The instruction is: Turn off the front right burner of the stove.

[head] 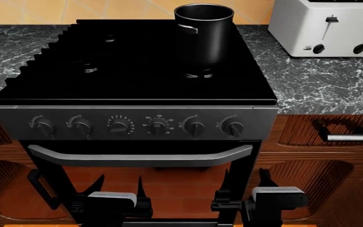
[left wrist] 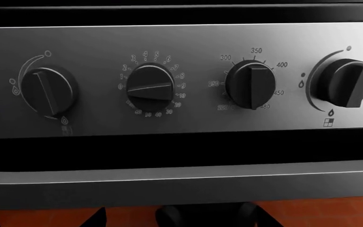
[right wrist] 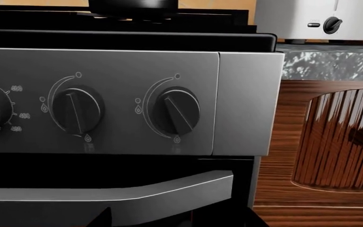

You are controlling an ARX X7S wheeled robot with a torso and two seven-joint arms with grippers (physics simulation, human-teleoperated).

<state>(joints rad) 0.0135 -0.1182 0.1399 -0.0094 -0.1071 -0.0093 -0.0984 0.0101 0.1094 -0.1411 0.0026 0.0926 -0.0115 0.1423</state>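
Note:
The stove has a glossy black cooktop and a grey panel of six round knobs. The front right burner shows only as a steel ring under the tall black pot. In the right wrist view the rightmost knob has its pointer tilted down to one side, and its neighbour stands nearly vertical. The left wrist view shows further knobs. My left gripper and right gripper are both open and empty, low in front of the oven door, below the knobs.
A curved silver oven-door handle runs below the knob panel. A white toaster stands on the marble counter at the right. Wooden cabinet doors flank the stove, the right one with a metal handle.

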